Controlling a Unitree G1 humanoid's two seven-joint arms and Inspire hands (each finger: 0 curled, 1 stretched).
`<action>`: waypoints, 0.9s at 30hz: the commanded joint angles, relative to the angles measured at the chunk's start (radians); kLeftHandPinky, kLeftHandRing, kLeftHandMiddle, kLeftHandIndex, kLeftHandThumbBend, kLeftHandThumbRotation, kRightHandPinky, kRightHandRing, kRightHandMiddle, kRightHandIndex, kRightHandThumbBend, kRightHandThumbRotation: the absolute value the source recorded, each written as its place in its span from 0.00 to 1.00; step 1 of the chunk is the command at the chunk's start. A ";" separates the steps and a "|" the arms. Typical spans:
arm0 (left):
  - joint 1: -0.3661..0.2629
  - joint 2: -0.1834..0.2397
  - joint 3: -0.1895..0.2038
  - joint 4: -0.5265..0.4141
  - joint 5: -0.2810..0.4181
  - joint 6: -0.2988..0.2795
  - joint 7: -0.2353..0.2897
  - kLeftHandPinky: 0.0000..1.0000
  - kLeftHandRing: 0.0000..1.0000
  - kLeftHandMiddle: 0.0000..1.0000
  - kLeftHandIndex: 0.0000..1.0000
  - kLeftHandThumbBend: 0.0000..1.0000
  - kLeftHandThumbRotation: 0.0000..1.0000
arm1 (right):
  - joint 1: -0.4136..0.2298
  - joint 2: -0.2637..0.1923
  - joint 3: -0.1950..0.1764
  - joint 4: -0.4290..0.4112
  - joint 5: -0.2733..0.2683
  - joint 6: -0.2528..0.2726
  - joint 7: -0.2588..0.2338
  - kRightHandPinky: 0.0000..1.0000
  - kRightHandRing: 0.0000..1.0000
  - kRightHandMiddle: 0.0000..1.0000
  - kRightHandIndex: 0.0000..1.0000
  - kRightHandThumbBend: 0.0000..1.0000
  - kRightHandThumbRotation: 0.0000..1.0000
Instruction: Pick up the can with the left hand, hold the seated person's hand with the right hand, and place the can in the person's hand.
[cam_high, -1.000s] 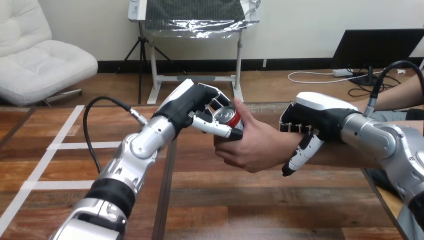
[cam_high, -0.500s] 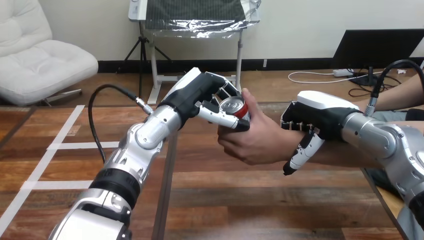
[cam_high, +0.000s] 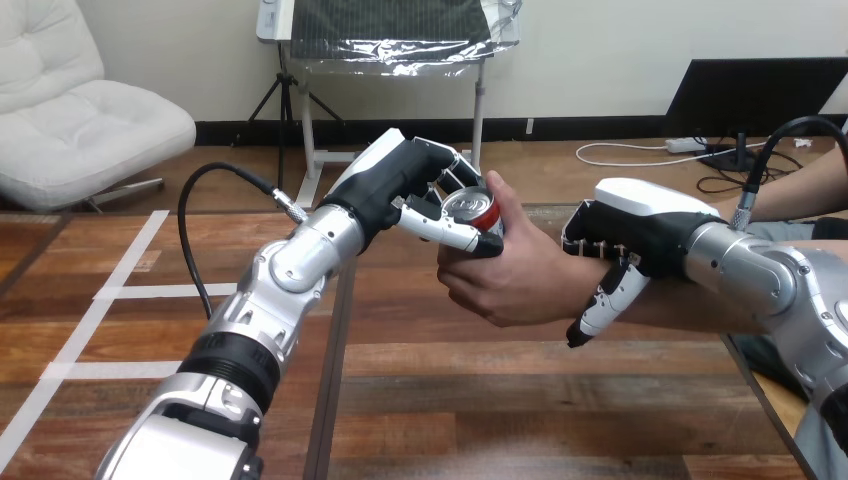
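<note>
A red can (cam_high: 474, 211) with a silver top is held above the table's middle. My left hand (cam_high: 410, 185) is shut on it, thumb across its front and fingers curled behind it. The person's hand (cam_high: 515, 275) comes in from the right and wraps the can from below and from the right side. My right hand (cam_high: 625, 240) sits on the person's wrist (cam_high: 660, 305), fingers curled over the top and thumb hanging down in front, but it does not grip that wrist.
The wooden table (cam_high: 450, 400) stretches below both arms, with a seam running down its middle. White tape lines (cam_high: 110, 292) mark its left part. A black cable (cam_high: 215, 200) loops up from my left forearm.
My left hand, the can and the person's hand have risen a little and shifted to the right together. My right hand has stayed on the wrist.
</note>
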 joint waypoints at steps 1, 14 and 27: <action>-0.118 -0.050 0.004 -0.061 -0.040 -0.038 -0.027 0.49 0.56 0.59 0.58 0.72 0.44 | -0.027 -0.003 -0.028 -0.082 0.036 -0.026 -0.003 0.32 0.40 0.47 0.48 0.85 0.22; -0.089 -0.033 0.005 -0.099 -0.051 -0.027 -0.040 0.71 0.78 0.80 0.80 0.81 0.74 | 0.008 -0.021 -0.029 -0.108 0.073 -0.021 0.011 0.46 0.53 0.59 0.63 0.80 0.48; -0.070 -0.023 0.017 -0.113 -0.065 -0.042 -0.027 0.79 0.85 0.87 0.87 0.98 0.81 | 0.029 -0.033 -0.029 -0.124 0.074 -0.010 0.019 0.61 0.71 0.74 0.79 0.96 0.93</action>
